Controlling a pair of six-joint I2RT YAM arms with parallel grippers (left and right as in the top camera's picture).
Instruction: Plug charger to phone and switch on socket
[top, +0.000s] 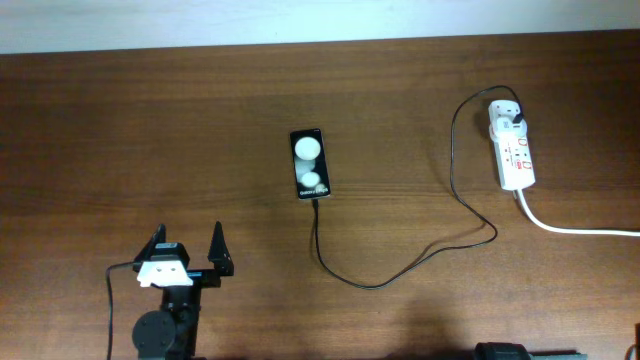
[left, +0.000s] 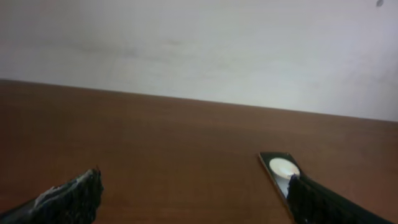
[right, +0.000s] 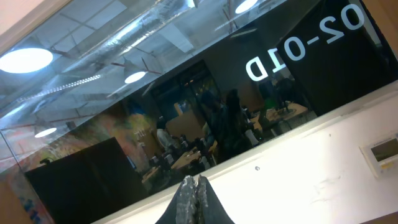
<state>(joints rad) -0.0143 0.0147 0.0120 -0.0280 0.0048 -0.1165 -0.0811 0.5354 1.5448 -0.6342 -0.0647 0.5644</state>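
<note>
Right, the left gripper (top: 189, 240) sits at the near left of the bench (top: 100, 120), released, jaws spread wide with nothing between them, hovering low over bare wood. The right gripper (right: 194, 184) is clenched on nothing and tipped up toward a dark window, well away from the action.

Moving out to the middle of the bench, the phone (top: 309, 163) lies flat and face up, off to the right of the left gripper and farther back. The charger (top: 370, 286) runs off its near end, and the tip looks seated in the phone's port, though it is too small to be sure. From there the cable loops near, swings right, then climbs to the far right, where its black plug sits in the far end of the socket (top: 514, 148). The white cord (top: 570, 230) trails off the right edge.

So the plugging-in looks done at both ends. The switch is the open question: I cannot tell whether it is on, and neither gripper is anywhere near the socket. If it is off, that press is what remains.
</note>
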